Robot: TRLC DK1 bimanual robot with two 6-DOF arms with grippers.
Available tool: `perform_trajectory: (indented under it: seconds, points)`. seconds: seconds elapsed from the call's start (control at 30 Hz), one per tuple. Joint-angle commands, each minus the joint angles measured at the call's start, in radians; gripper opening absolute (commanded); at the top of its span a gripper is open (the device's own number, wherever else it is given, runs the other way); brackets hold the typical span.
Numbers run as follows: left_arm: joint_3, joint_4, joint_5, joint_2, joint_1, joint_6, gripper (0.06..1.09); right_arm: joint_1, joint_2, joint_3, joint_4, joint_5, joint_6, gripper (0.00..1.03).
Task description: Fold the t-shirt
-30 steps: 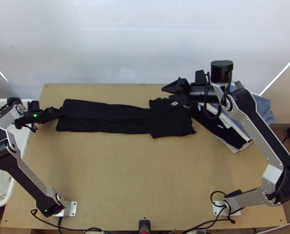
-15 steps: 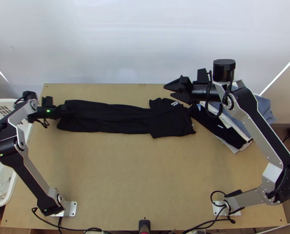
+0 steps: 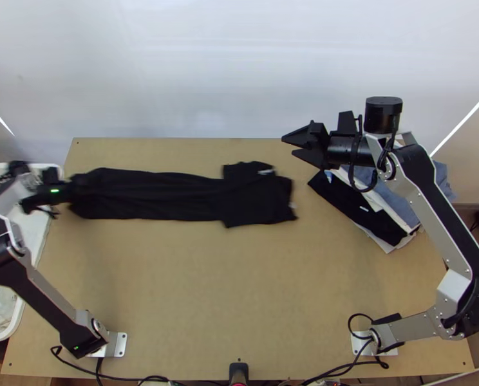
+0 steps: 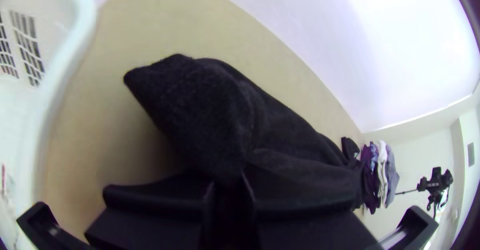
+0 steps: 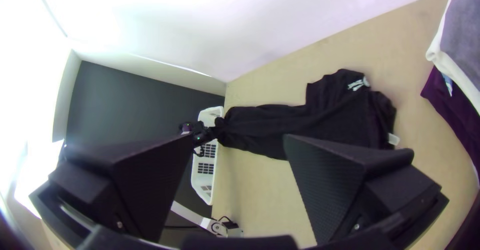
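And there's the left arm (image 3: 46, 301), slanting up and outward from its base, folding back at the elbow, the left gripper (image 3: 84, 184) aimed inward, its fingers pressed close together! Across from it, the right arm (image 3: 442, 219) kinks sharply low down and leans long and inward, wrist (image 3: 349, 149) turned sideways, the right gripper (image 3: 288, 146) pointing toward the left side, fingers spread well apart!

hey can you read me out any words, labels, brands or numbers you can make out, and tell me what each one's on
No text can be read with certainty.
White print on the black t-shirt: too blurred to read.
White tag at the t-shirt's edge: no legible text.
Pale mark on a dark garment in the pile: too small to read.
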Motion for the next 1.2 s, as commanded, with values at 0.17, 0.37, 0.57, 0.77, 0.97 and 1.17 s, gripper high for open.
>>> perform_trajectory:
  seconds: [0.17, 0.37, 0.57, 0.77, 0.97, 1.17]
  points:
    - [0.330, -0.339, -0.165, 0.050, 0.248, 0.158, 0.09, -0.009, -0.029, -0.044, -0.001, -0.003, -0.010, 0.83]
    - [0.259, -0.392, -0.168, -0.204, 0.021, 0.055, 0.09, 0.000, -0.046, -0.055, -0.001, -0.003, -0.003, 0.83]
    - [0.276, -0.411, -0.185, -0.315, -0.332, -0.138, 0.09, -0.006, -0.071, -0.061, -0.001, -0.003, -0.004, 0.83]
    - [0.383, -0.414, -0.236, -0.269, -0.629, -0.288, 0.09, -0.025, -0.091, -0.056, -0.001, -0.003, -0.009, 0.83]
    - [0.457, -0.400, -0.269, -0.160, -0.795, -0.351, 0.09, -0.037, -0.103, -0.045, -0.001, -0.003, -0.003, 0.83]
    - [0.500, -0.388, -0.297, -0.071, -0.876, -0.390, 0.09, -0.052, -0.115, -0.044, -0.001, -0.003, 0.000, 0.83]
